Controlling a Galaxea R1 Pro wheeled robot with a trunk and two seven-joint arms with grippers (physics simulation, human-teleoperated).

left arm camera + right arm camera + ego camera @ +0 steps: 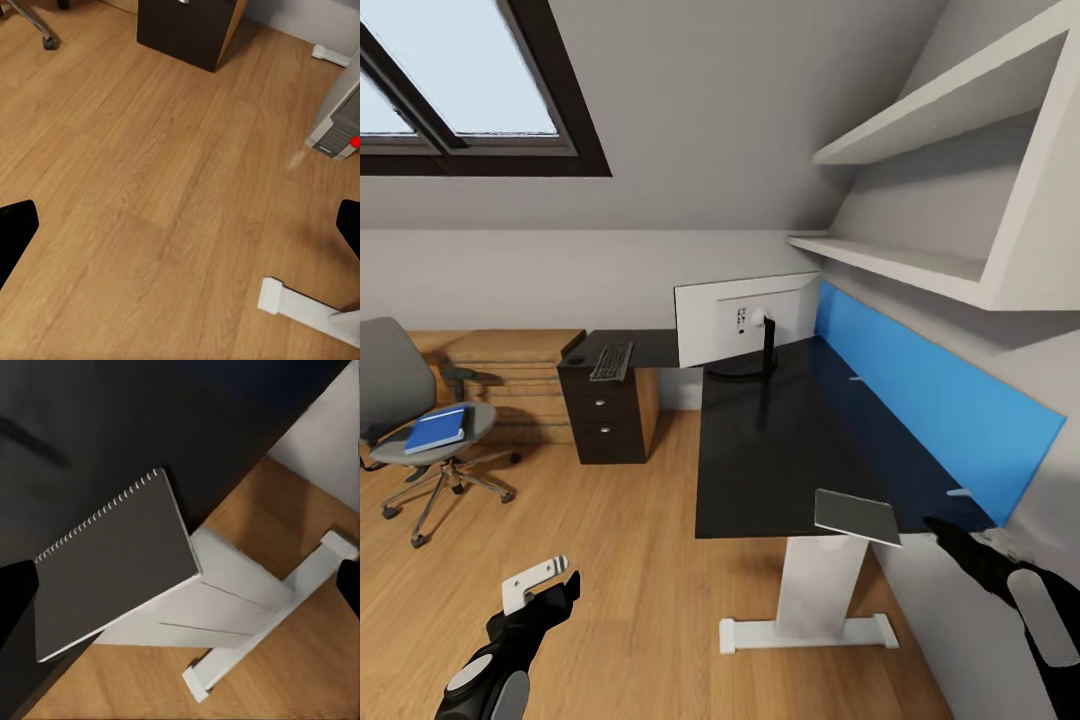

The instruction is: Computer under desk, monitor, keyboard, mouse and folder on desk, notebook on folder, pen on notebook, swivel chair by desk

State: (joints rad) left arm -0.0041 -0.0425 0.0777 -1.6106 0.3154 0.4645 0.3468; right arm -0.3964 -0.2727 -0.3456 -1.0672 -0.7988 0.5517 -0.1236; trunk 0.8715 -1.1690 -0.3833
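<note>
The right gripper (950, 528) is held with fingers spread beside the notebook (857, 516), which overhangs the desk (780, 450) edge. The left gripper (550, 580) is spread wide above the floor (610, 560). The folder (438, 430) is seen on the swivel chair (420, 430)

Attic bedroom office: skylight (460, 80), desk (780, 460), swivel chair (400, 400).

arms: black casing, grey oval panels | left gripper (546, 583): black body, white bracket with small holes | right gripper (960, 535): black, white fitting behind it
</note>
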